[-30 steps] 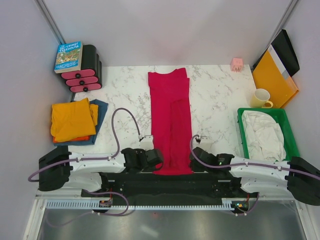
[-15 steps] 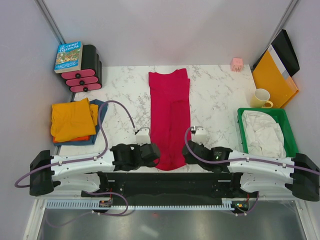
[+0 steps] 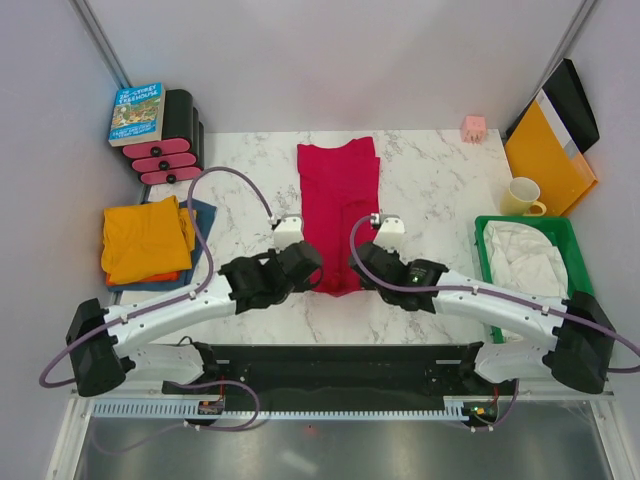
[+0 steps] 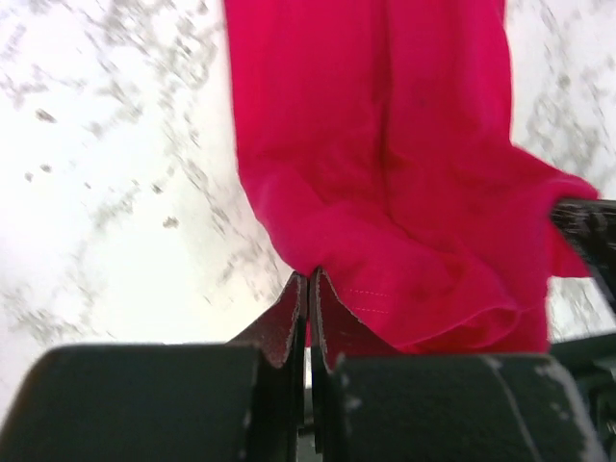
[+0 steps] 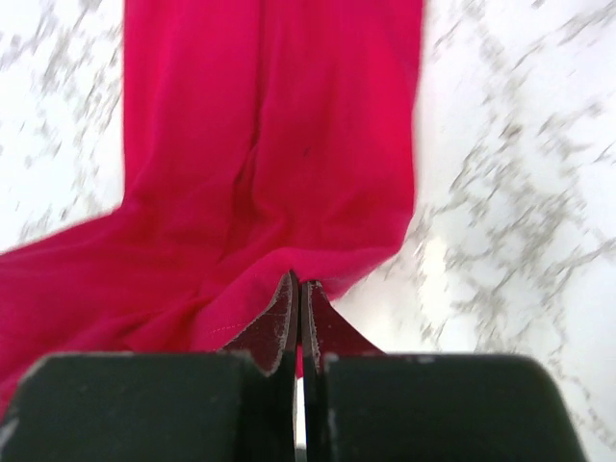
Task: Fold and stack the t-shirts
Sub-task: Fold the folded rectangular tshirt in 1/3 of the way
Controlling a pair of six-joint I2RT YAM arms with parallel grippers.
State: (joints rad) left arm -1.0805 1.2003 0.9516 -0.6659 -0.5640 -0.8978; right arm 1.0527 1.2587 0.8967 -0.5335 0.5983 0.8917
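The crimson red t-shirt (image 3: 338, 195) lies as a long narrow strip down the middle of the marble table, collar at the far end. My left gripper (image 3: 308, 266) is shut on its near left hem corner, and my right gripper (image 3: 360, 262) is shut on the near right corner. The hem hangs bunched between them, lifted off the table. In the left wrist view the gripper (image 4: 310, 275) pinches red cloth (image 4: 385, 173); in the right wrist view the gripper (image 5: 296, 279) does the same to the shirt (image 5: 269, 144). A folded orange t-shirt (image 3: 143, 238) rests on the dark blue t-shirt (image 3: 203, 215) at the left.
A book (image 3: 137, 112) lies on a small black and pink drawer unit at the back left. At the right are a green bin (image 3: 482, 265) holding white cloth (image 3: 525, 265), a yellow mug (image 3: 522, 196), an orange-yellow folder (image 3: 545, 155) and a small pink block (image 3: 473, 127).
Both grippers have carried the red shirt's near hem away from the table's near edge toward the far end. The visible strip is shorter, its near end raised.
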